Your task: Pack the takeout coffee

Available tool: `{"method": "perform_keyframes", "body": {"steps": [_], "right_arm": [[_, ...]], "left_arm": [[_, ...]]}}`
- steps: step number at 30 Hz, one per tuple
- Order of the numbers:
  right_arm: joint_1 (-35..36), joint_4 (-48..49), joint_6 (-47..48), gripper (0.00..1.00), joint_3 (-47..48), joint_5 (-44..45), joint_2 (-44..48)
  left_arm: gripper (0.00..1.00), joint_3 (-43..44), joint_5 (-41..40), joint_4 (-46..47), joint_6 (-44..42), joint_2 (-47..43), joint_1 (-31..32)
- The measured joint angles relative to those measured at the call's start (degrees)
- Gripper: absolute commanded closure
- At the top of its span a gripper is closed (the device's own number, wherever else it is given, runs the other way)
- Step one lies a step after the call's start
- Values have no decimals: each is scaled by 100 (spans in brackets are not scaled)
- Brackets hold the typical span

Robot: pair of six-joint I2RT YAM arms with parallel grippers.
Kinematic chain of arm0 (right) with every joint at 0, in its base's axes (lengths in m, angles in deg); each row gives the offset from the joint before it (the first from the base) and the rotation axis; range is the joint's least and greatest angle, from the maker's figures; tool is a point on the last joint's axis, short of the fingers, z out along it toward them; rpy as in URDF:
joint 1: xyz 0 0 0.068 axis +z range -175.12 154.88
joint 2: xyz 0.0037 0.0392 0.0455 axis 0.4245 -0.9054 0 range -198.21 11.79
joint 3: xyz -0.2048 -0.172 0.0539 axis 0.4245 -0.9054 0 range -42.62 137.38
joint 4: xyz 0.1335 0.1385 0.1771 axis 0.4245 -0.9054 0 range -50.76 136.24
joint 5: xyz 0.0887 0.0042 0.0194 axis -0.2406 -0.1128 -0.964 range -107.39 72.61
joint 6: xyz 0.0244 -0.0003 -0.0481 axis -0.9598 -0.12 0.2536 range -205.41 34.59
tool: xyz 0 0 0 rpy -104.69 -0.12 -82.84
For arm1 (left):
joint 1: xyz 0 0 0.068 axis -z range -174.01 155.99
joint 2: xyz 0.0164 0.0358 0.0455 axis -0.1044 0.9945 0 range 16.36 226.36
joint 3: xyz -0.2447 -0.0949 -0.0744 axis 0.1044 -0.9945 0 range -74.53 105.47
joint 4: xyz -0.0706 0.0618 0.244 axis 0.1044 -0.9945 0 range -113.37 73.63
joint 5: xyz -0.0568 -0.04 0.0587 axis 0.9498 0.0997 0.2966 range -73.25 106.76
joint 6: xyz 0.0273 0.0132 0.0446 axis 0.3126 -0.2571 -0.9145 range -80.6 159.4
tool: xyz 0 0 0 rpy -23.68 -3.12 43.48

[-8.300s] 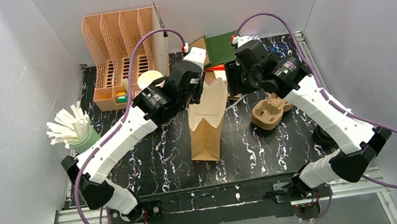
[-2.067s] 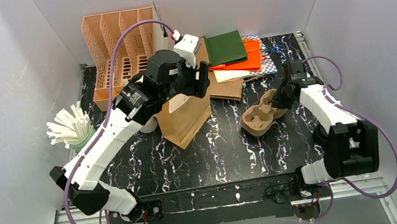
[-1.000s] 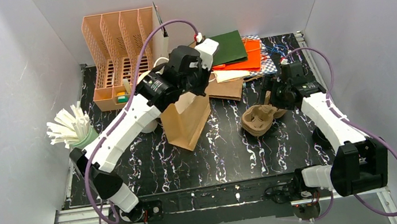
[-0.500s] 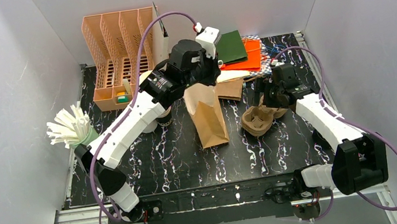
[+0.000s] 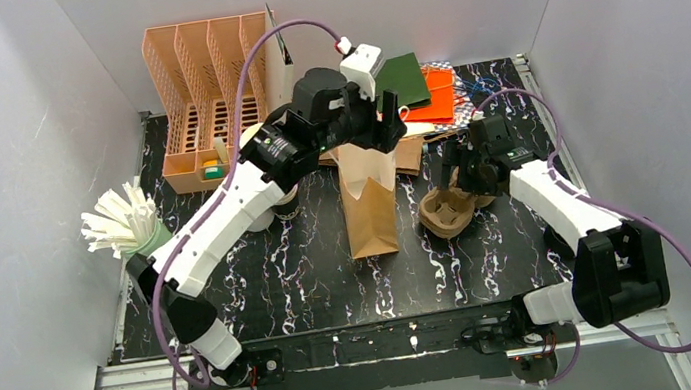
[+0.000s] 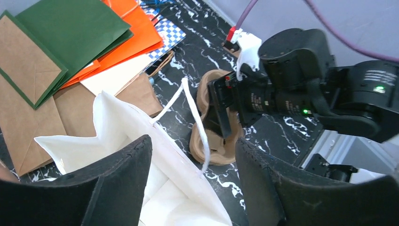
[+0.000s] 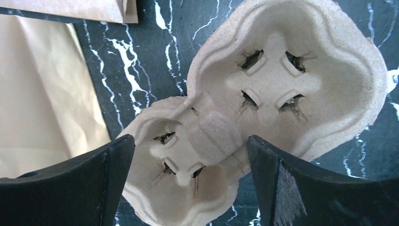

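Note:
A brown paper bag stands upright mid-table, its white-lined mouth open with a white cord handle. My left gripper hovers at the bag's top edge, open. One finger is over the mouth and the other outside the rim, neither pressing it. My right gripper is open just above the pulp cup carrier, its fingers straddling the narrow waist without touching. I can partly make out the takeout coffee; my left arm covers part of the table left of the bag.
An orange slotted organiser stands at the back left, with a pale cup top beside it. A green cup of white straws sits at the left edge. Flat green, orange and brown bags lie at the back.
My left gripper has opened and let go of the bag, which swung from leaning to standing upright. The right gripper has edged closer over the carrier.

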Motion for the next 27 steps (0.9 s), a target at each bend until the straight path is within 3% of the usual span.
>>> {"method": "perform_keyframes", "body": {"steps": [7,11,16,23,27], "right_arm": [[-9,39,-697,4,-396,-1023,575],[7,9,-975,16,-422,-1440,1152],[7,-149,-636,20,-131,-1123,1108],[13,-72,201,9,-186,-916,855],[55,0,466,14,-168,-741,723]], "left_arm": [[33,-76,326,-2,214,-660,0],[38,-83,782,0,450,-1034,2],[40,-511,1121,42,660,-1335,81],[35,-1569,1196,-278,820,-1681,236],[34,-1805,938,-769,787,-2149,247]]}}
